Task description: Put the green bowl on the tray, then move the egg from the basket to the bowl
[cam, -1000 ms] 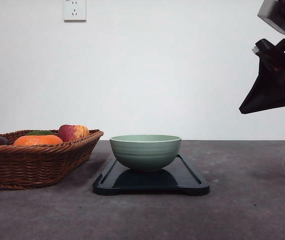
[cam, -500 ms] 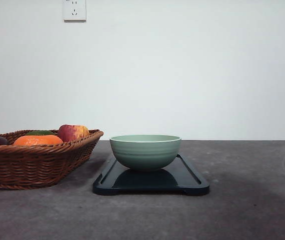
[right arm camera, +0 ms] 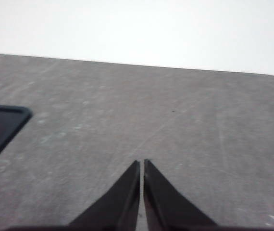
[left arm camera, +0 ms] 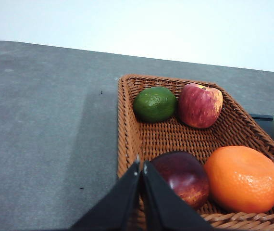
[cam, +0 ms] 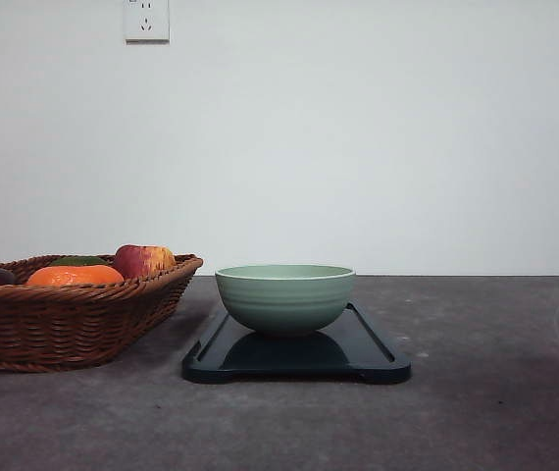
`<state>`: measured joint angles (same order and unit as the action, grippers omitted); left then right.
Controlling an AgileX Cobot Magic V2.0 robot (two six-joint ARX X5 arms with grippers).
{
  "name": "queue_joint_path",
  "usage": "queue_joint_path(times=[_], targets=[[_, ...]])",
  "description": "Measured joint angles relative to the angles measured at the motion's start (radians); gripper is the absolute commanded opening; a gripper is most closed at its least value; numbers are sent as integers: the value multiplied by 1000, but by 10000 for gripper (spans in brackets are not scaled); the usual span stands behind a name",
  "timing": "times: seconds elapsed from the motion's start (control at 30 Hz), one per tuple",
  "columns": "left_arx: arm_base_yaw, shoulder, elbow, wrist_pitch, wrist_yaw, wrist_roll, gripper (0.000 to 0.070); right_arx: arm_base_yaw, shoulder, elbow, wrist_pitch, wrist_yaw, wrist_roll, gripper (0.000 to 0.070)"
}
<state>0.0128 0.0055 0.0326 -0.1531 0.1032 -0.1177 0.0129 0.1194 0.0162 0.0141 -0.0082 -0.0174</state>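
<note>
On grey table [cam: 495, 412] — tray [cam: 373, 353], basket [cam: 64, 324]

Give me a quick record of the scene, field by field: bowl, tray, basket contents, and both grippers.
green bowl: upright on the tray, looks empty
tray: dark, on the table right of the basket
basket: wicker; holds a lime, apple, orange, dark red fruit
egg: none visible
left gripper: shut, over the basket's edge
right gripper: shut, above bare table
</note>
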Motion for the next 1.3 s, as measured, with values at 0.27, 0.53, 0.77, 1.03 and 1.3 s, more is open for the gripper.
queue_joint_path(times=[0.27,0.53,0.77,1.03,1.3], targets=[[0,0,0,0,0,0,0,0,-119,0,-79,13,1,3],[0,0,0,0,0,0,0,0,-116,0,-88,10,5,3],[0,0,0,0,0,0,0,0,-116,0,-70,10,7,3],[0,0,0,0,0,0,0,0,-116,0,-70,10,7,3],[0,0,0,0,0,0,0,0,-116,0,-70,10,7,3]])
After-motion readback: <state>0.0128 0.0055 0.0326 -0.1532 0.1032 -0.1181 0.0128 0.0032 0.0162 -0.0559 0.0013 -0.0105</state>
